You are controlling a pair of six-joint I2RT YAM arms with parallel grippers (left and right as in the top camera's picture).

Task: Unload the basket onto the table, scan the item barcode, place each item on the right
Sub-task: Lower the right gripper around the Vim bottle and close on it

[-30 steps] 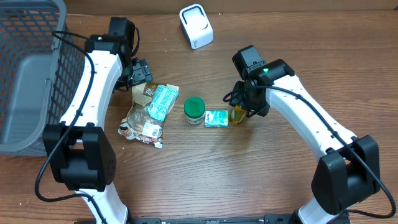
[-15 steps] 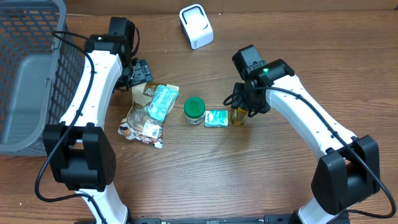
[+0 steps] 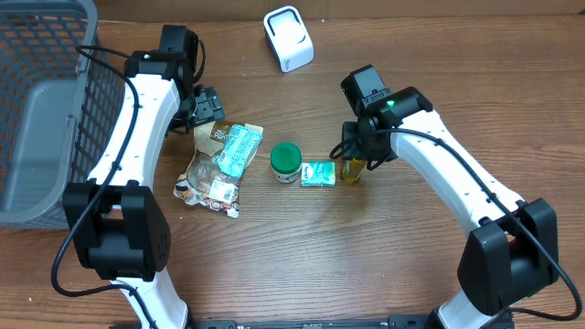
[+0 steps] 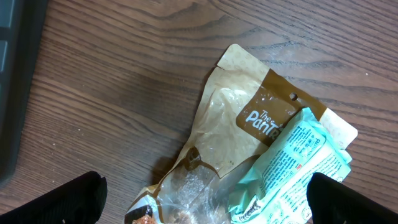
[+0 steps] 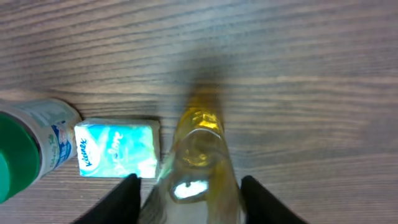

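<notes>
Left claw [image 4: 205, 208] wide open, empty, above snack pouch [image 4: 230, 124]. Right claw [image 5: 186, 193] partly open astride yellow bottle [image 5: 200, 140], at 3 o'clock of tissue pack [image 5: 118, 149]; contact unclear.

Only getting a blurry, bottom-cropped look at the clear yellowish bottle [image 5: 198, 155] up close, and barely spotting it overhead under the right pincer [image 3: 355, 163]. Losing part of the green-lidded white jar [image 5: 25, 149] off the left edge, plus the crinkly brown snack pouch [image 4: 230, 124] and teal plastic packet [image 4: 292, 168] off the bottom.
</notes>
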